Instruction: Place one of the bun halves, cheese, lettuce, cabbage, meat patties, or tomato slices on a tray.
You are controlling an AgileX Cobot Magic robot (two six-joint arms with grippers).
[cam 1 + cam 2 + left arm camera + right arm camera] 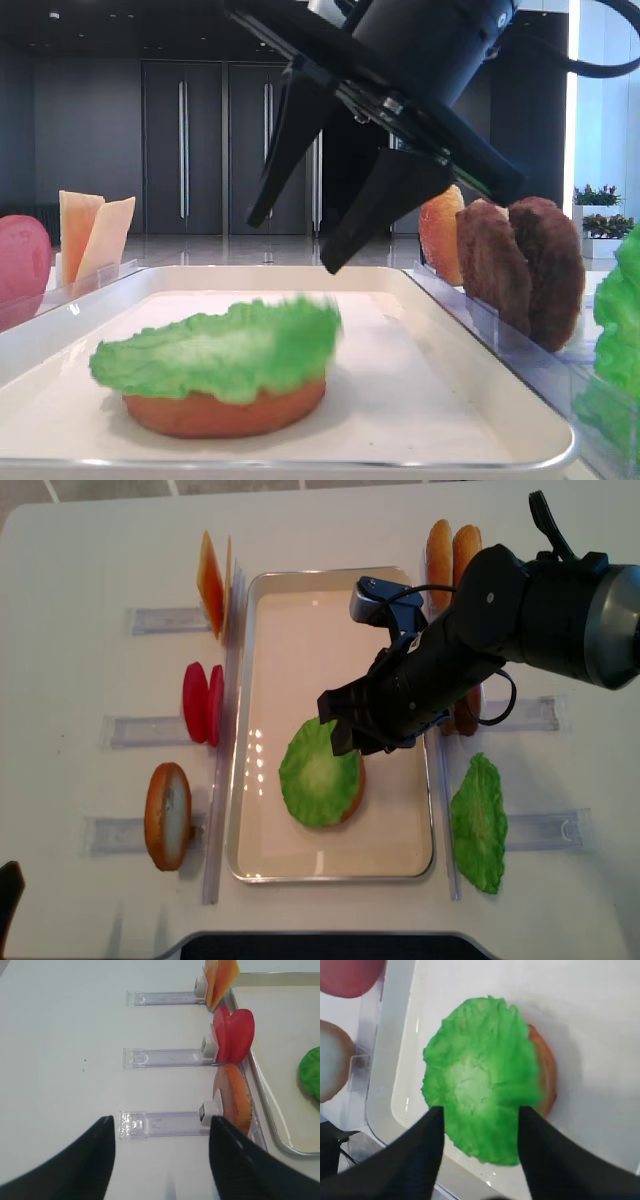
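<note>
Your right claw [335, 215] hangs spread apart just above the lettuce [225, 350], gripping nothing. That leaf lies draped on a bun half [225, 412] in the tray [470, 420]. Looks like the release step; next, lift clear and pick another ingredient.

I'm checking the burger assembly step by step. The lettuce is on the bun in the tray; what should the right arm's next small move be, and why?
Probably lift straight up. The right gripper has its jaws apart above the lettuce, which lies on the bun half in the tray.
</note>
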